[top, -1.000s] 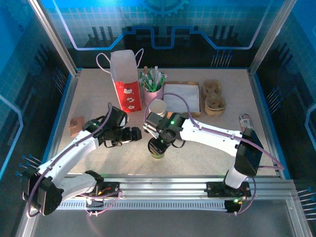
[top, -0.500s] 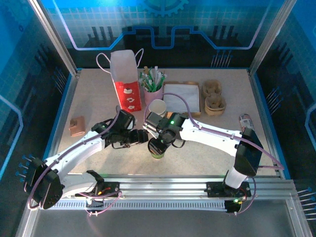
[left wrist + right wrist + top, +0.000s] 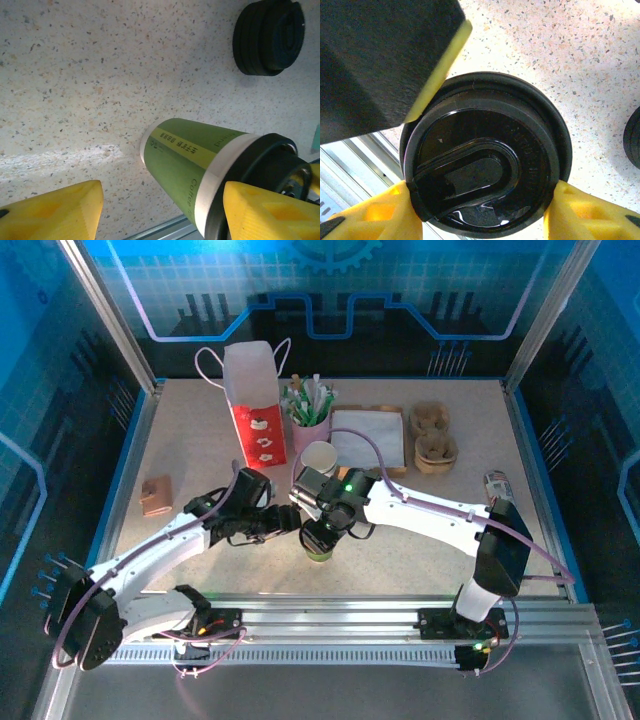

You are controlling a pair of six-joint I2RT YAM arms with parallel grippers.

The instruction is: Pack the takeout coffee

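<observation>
1. While your left arm lay stretched low from its base toward the middle of the table (image 3: 180, 460), its wrist pointed mostly down, tilted toward the right arm, so the left gripper (image 3: 292, 521) came in at a slant from the left.
2. Your right arm rose at the elbow on the right side, and its forearm ran leftward across the table. It ended with the right gripper (image 3: 322, 533) pointing straight down.
3. Your right gripper was clamped on the green cup (image 3: 185, 165) at its top. In the right wrist view one yellow fingertip pressed each side of the black lid (image 3: 485, 160).
4. Your left gripper stood wide apart and held nothing. In the left wrist view the green cup stood between its two yellow fingers (image 3: 50, 210), with its lidded end close to one of them and a clear gap to the other.
5. The green cup stood upright on the table near the front edge, directly under your right gripper and just beside the tip of the left one.
6. The white cup (image 3: 320, 457) stood open and upright behind both grippers, apart from them and just in front of the pink cup (image 3: 310, 430).
</observation>
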